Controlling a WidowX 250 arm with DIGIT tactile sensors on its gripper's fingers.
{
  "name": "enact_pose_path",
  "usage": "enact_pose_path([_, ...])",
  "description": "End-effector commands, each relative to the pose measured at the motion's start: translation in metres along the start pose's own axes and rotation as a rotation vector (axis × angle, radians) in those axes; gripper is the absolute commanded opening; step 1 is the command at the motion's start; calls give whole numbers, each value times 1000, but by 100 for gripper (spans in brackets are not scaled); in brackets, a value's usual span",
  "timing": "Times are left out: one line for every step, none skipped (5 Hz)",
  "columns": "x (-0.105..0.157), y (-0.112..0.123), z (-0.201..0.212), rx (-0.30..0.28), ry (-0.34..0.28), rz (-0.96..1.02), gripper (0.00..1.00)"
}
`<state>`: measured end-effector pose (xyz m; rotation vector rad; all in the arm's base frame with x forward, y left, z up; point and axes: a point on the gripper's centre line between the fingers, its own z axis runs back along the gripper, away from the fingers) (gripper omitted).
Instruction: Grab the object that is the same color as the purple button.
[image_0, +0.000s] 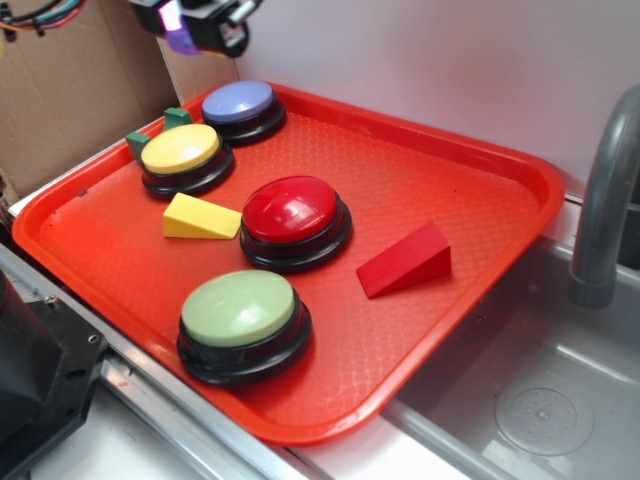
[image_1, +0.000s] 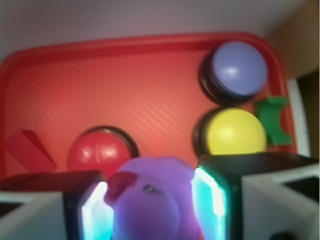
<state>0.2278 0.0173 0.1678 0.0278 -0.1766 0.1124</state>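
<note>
Right up close, the purple duck (image_1: 150, 200) sits squeezed in the hand (image_1: 152, 210), high above the tray (image_0: 480, 170) at 11 o'clock near the purple button (image_0: 240, 102); next, just keep holding tight.

White wall (image_0: 420, 50), cardboard (image_0: 70, 90), grey sink (image_0: 540, 400) with faucet (image_0: 605, 190).

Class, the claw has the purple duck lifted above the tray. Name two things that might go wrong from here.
1. The purple duck is round and looks soft, and only the two pads of the claw pinch its sides, so it may slip out.
2. If it falls, it could land on the purple button or yellow button nearby and bounce off the tray.
</note>
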Motion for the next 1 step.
enact_pose_path([-7,10,30,80,-85,100,0])
